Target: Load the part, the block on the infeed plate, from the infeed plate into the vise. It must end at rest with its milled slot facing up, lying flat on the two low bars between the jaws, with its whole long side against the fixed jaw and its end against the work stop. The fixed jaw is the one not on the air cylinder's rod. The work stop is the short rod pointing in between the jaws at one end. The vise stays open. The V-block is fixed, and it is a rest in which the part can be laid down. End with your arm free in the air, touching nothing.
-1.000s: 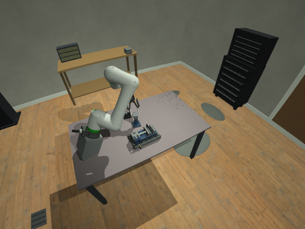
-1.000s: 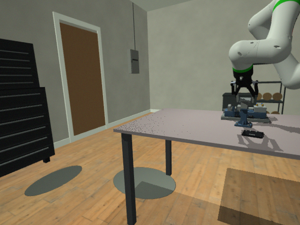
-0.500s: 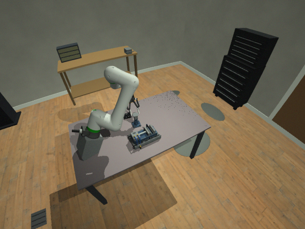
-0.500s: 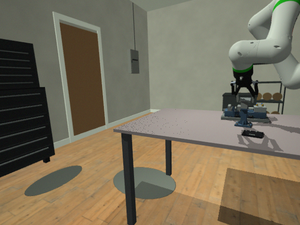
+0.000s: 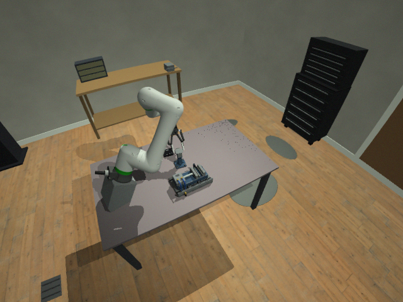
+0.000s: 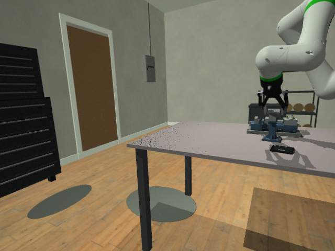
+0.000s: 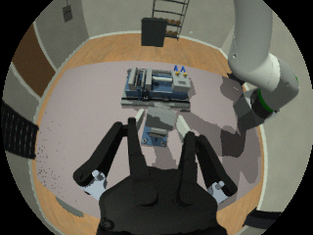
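White rounded arm [image 5: 164, 129], green joint bands, black tool [image 6: 271, 105].
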Robot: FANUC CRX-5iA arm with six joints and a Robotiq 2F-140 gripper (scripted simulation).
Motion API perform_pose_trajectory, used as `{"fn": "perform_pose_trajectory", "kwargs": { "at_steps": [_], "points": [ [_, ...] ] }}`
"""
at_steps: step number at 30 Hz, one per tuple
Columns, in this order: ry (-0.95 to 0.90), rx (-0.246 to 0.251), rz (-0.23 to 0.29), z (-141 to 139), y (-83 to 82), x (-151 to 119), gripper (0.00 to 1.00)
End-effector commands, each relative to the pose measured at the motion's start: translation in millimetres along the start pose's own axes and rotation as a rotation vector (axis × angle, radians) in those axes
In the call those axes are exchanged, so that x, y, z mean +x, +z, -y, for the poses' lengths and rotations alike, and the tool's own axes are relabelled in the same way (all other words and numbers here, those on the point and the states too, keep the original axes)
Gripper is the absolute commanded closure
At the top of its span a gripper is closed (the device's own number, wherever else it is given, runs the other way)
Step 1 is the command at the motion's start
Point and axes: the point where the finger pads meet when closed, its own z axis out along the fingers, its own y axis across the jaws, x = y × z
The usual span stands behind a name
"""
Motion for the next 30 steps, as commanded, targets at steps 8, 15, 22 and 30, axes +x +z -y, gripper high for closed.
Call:
{"fn": "perform_pose_trajectory", "kwargs": {
  "at_steps": [8, 15, 22, 30],
  "points": [
    [0.0, 0.0, 0.009, 0.1, 1.3, -1.3, 0.49],
    [0.0, 0.0, 0.021, 0.2, 1.4, -1.0, 0.49],
    [0.0, 0.0, 0.045, 0.1, 1.4, -0.3, 0.49],
    [0.0, 0.0, 0.079, 0.1, 1.4, 0.5, 0.49]
  ]
}}
